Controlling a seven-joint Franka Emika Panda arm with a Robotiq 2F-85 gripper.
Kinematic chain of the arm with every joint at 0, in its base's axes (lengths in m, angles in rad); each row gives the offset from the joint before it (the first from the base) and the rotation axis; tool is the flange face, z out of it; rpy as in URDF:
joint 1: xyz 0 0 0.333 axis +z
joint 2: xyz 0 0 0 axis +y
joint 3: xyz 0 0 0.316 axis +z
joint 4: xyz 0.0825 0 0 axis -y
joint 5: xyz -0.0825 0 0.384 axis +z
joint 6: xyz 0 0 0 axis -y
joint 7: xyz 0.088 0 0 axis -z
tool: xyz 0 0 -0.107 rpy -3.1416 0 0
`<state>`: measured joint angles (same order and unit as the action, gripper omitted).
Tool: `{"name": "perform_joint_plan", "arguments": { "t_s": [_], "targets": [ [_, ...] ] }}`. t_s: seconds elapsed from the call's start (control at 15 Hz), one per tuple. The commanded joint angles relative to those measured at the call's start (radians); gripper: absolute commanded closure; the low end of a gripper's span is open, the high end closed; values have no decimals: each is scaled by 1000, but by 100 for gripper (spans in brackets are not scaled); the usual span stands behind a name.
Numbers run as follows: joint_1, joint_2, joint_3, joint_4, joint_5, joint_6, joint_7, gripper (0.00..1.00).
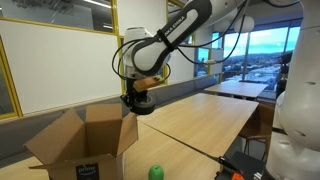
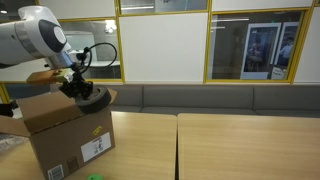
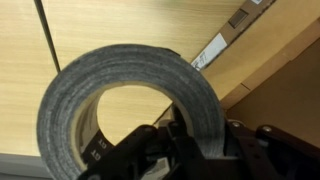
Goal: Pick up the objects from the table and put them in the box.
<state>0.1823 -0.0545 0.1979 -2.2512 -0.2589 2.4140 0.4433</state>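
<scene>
Jaws sit closest to the wrist cam, clamped on the wall of the tape (image 3: pixel 130 65). Their tips are hidden behind the roll, so bite depth is unclear.

Tabletop (image 1: pixel 200 115): the box (image 1: pixel 100 135) sits at one end, by the near edge, flaps up. The tape hangs in the air just beside a flap (image 3: pixel 265 60). As far as I can judge it's mostly over bare wood, not over the opening.

Risks:
- Let go here and the roll hits the flap or tabletop and may roll off the edge.
- Crossing low could clip the flap and shove the box.
- A one-wall pinch may let the roll swing or slip.

Green thing (image 1: pixel 155 172) lies by the near edge, not yet boxed. It's cut off by the frame in both exterior views, so can't ID it. Box interior is only partly visible.
</scene>
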Motion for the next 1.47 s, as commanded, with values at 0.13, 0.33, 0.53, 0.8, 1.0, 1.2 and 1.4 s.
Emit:
{"name": "perform_joint_plan", "arguments": {
  "t_s": [0.13, 0.33, 0.53, 0.8, 1.0, 1.2, 1.4],
  "targets": [
    [48, 142, 48, 194, -35, 10, 31, 81],
    [88, 204, 49, 254, -22, 47, 20, 81],
    [124, 258, 47, 280, 14, 123, 0, 81],
    [137, 308, 55, 263, 115, 268, -45, 81],
    [114, 347, 91, 231, 286, 347, -144, 81],
    [89, 395, 128, 213, 433, 368, -244, 81],
    [62, 420, 149, 185, 525, 357, -315, 81]
  ]
}}
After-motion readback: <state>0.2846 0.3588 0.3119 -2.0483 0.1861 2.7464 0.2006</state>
